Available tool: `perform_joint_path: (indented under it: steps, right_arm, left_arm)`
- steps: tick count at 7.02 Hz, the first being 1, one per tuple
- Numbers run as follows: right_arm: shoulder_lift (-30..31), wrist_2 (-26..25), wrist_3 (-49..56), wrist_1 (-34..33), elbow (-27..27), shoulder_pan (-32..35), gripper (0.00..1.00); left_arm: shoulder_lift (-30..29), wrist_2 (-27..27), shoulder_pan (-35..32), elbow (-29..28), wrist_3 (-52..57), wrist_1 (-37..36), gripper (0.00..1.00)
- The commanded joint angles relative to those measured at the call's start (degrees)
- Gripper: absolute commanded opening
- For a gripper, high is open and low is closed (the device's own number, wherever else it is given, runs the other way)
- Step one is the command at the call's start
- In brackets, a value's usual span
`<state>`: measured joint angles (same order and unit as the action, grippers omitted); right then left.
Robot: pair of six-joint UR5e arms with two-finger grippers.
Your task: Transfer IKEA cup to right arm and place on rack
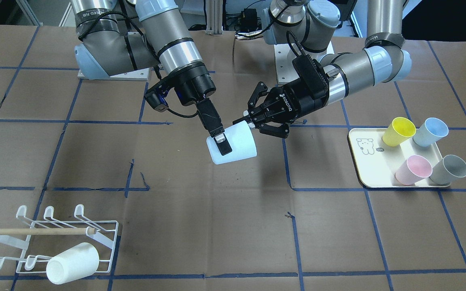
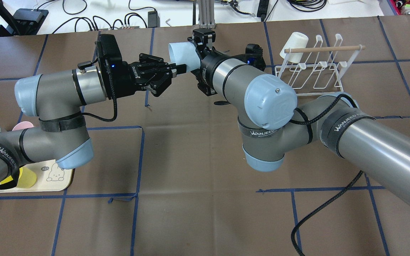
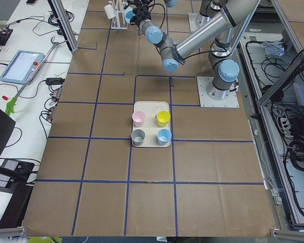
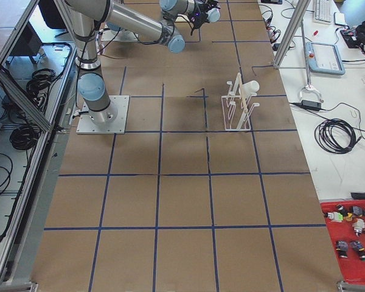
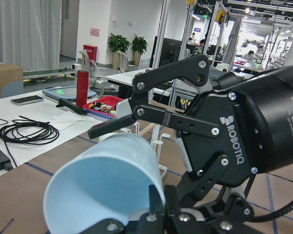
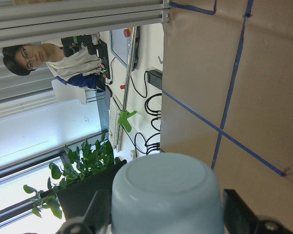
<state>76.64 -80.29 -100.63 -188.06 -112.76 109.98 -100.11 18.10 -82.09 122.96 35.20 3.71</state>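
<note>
The pale blue IKEA cup [image 1: 237,139] hangs in mid-air over the table's middle, between both arms. My right gripper [image 1: 225,146], with flat bar fingers, is closing on it. In the right wrist view the cup's base [image 6: 166,195] sits between its two fingers. My left gripper [image 1: 249,125], with linkage fingers, is closed on the cup's rim. Its upper finger [image 5: 117,124] lies just outside the rim of the cup [image 5: 102,180]. The white wire rack [image 1: 67,238] stands at the table's near left corner in the front view, far from both grippers.
A white cup [image 1: 73,262] lies on the rack's front prongs. A cream tray [image 1: 372,161] on the front view's right holds yellow, blue, pink and grey cups. The rack also shows in the overhead view [image 2: 311,71]. Blue tape lines cross the brown table.
</note>
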Motion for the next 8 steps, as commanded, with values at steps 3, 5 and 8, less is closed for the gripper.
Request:
perform_joint_path:
  steps: [3,5,8]
  right_arm:
    - [0.0,0.1,0.0,0.0,0.0,0.0,0.57]
    - [0.1,0.4,0.0,0.0,0.0,0.0,0.53]
    - [0.1,0.4,0.3,0.0,0.0,0.0,0.47]
  left_arm:
    - [0.0,0.1,0.0,-0.6,0.4,0.0,0.14]
    - [0.2,0.4,0.1,-0.7,0.4,-0.6,0.41]
    - [0.5,0.0,0.7,-0.8,-1.3,-0.5,0.97]
